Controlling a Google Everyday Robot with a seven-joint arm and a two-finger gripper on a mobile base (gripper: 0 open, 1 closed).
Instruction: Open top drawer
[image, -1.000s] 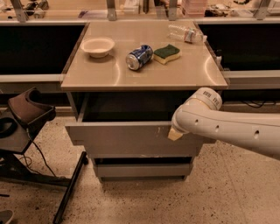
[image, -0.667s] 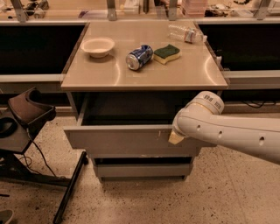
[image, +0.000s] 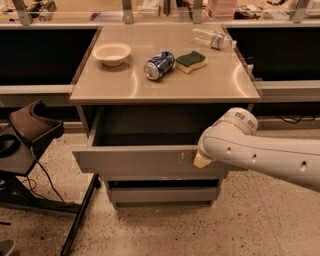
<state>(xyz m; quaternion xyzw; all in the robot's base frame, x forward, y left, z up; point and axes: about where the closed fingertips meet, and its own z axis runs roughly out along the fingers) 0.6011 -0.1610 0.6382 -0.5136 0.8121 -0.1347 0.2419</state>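
The top drawer (image: 135, 161) is a wide grey handleless drawer under the tan counter; it stands pulled well out, its dark inside showing. Small white scuffs mark its front right of centre. My white arm reaches in from the right, and my gripper (image: 202, 160) sits at the right end of the drawer's front, by its top edge. Most of the gripper is hidden behind the arm's wrist; only a pale tip shows. A smaller grey drawer (image: 162, 194) below is shut.
On the counter (image: 105, 90) lie a white bowl (image: 112, 52), a blue can on its side (image: 159, 65), a green-and-yellow sponge (image: 190, 61) and a clear plastic bottle (image: 213, 37). A brown seat on a black stand (image: 30, 131) is at the left. Speckled floor lies in front.
The top drawer has slid further out toward the camera, and my gripper and arm have moved back with it.
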